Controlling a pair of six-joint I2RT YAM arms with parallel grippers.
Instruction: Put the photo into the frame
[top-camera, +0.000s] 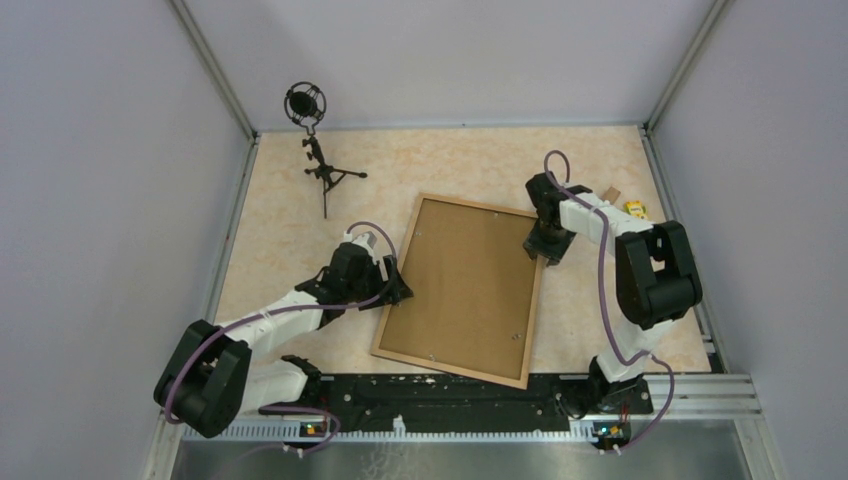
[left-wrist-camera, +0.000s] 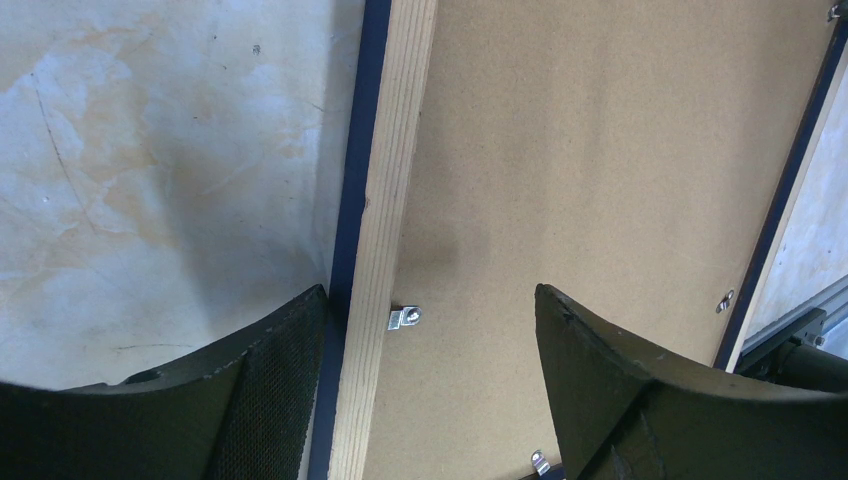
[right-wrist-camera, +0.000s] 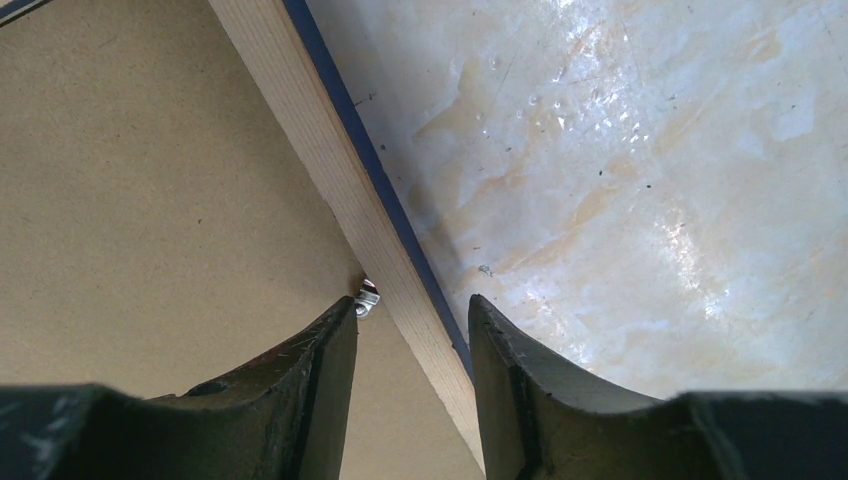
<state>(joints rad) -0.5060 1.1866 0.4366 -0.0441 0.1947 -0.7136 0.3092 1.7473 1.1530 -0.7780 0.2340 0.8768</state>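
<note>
Left tool gapes wide astride the frame; right tool sits narrow around its opposite rail, grip unclear. Frame lies back-up mid-surface, near edge, brown board inside.

Left arm low, stretched forward and inward from its base, wrist tilted about halfway down. Left gripper: fingers spread wide, tips pointing down. Right arm folded at the elbow, forearm reaching inward, wrist bent steeply down. Right gripper: fingers narrowly apart, one on each side of the frame rail; contact not discernible.
</note>
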